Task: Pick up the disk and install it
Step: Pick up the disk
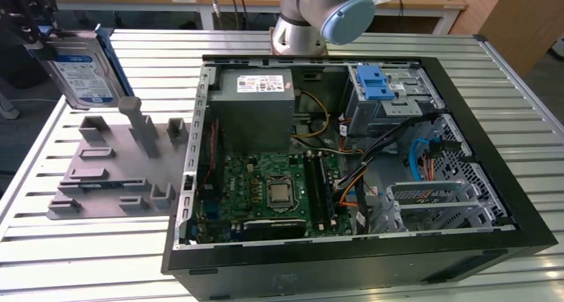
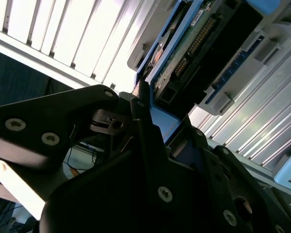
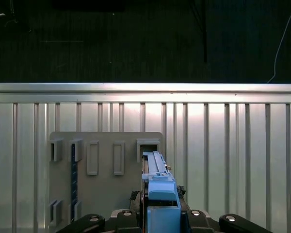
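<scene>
The disk [image 1: 81, 72] hangs upright in the air at the exterior view's far left, above the grey holder plate [image 1: 115, 176]. It is a metal drive with a blue-and-white label and a blue carrier frame. My gripper [image 1: 41, 40] is shut on its upper end. In the first wrist view the disk [image 3: 157, 187] is edge-on above the holder plate [image 3: 104, 194], and my gripper [image 3: 160, 219] clamps its blue frame. The second wrist view looks up along the dark fingers [image 2: 144, 127] at the disk's [image 2: 194, 48] connector end.
An open black computer case [image 1: 493, 183] lies on the slatted metal table [image 1: 88, 262], showing a grey power supply [image 1: 253, 113], a motherboard [image 1: 269, 193] and a drive cage with a blue latch [image 1: 381, 84]. The arm's base [image 1: 304, 24] stands behind the case.
</scene>
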`<state>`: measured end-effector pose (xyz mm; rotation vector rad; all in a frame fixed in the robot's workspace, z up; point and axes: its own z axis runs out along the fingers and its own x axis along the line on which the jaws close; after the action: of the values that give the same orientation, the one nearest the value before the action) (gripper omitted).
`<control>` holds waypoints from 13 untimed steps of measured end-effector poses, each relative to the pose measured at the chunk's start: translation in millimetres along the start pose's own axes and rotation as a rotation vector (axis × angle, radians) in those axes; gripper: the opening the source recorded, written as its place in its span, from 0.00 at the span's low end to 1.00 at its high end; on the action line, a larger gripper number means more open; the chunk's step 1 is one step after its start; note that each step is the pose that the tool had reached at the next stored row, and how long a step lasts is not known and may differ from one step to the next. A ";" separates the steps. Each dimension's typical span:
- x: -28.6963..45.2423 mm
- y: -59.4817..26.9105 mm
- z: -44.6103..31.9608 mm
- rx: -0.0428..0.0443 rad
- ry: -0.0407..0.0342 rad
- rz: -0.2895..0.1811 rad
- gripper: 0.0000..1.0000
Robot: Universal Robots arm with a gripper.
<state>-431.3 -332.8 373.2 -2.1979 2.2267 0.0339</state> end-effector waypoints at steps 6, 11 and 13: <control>-0.2 0.0 -3.8 0.0000 0.0000 0.000 0.36; -0.3 0.1 -7.4 0.0000 0.0000 0.000 0.36; -0.4 0.1 -8.8 0.0000 0.0000 0.000 0.36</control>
<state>-431.3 -332.6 381.9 -2.1979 2.2267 0.0339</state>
